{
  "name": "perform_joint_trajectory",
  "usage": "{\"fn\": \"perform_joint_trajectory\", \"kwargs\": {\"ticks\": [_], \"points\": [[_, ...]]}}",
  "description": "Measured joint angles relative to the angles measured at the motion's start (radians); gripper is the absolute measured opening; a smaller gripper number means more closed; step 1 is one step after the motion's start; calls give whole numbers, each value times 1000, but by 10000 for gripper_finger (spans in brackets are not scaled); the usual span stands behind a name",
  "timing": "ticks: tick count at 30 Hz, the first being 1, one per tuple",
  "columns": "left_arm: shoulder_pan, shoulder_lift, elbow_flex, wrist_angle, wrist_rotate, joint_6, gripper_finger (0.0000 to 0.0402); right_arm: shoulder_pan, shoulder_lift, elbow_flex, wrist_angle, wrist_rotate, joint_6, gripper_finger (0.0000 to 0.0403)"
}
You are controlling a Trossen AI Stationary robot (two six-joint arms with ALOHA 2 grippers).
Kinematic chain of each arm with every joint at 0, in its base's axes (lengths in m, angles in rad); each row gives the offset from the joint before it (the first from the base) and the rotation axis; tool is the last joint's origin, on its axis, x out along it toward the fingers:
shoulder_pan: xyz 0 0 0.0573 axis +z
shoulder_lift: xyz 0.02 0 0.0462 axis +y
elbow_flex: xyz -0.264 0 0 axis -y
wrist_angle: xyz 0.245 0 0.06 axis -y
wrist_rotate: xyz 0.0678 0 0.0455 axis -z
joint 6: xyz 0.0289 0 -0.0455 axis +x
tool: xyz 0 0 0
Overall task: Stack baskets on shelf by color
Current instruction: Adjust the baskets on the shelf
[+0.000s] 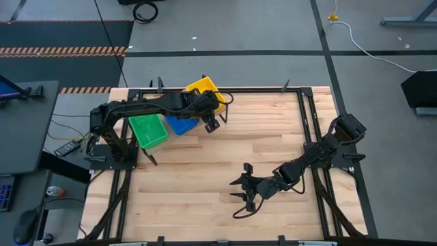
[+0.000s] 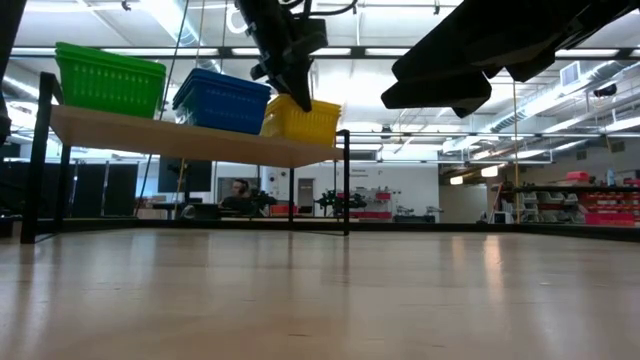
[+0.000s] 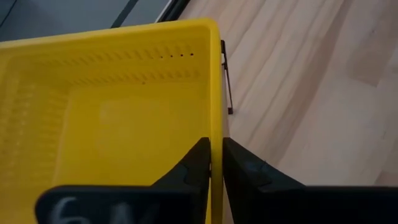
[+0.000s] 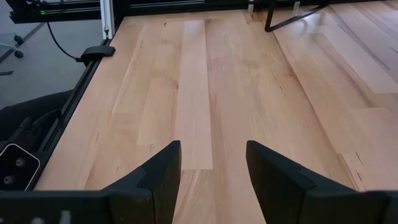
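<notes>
Left wrist view shows the left end effector [image 3: 216, 163] pinching the yellow basket's [image 3: 112, 118] rim. The basket sits on the shelf [image 2: 180, 140] beside blue [image 2: 222, 100] and green [image 2: 108, 78] stacks. The right end effector [image 4: 211, 165] hangs open over the counter [image 4: 205, 87].

The shelf [image 2: 190, 140] stands on the table [image 1: 205, 178]. On it — green [image 2: 110, 80], blue [image 2: 222, 100] and yellow baskets [image 2: 300, 122].

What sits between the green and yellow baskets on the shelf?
The blue basket sits between the green basket and the yellow basket, seen in the low view.
</notes>
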Motion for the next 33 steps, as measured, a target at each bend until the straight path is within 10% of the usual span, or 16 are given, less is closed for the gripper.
{"fn": "perform_joint_trajectory", "kwargs": {"ticks": [33], "points": [[-13,-2,97,-81,25,0,116,11,0,0,0,0,-1,187]]}}
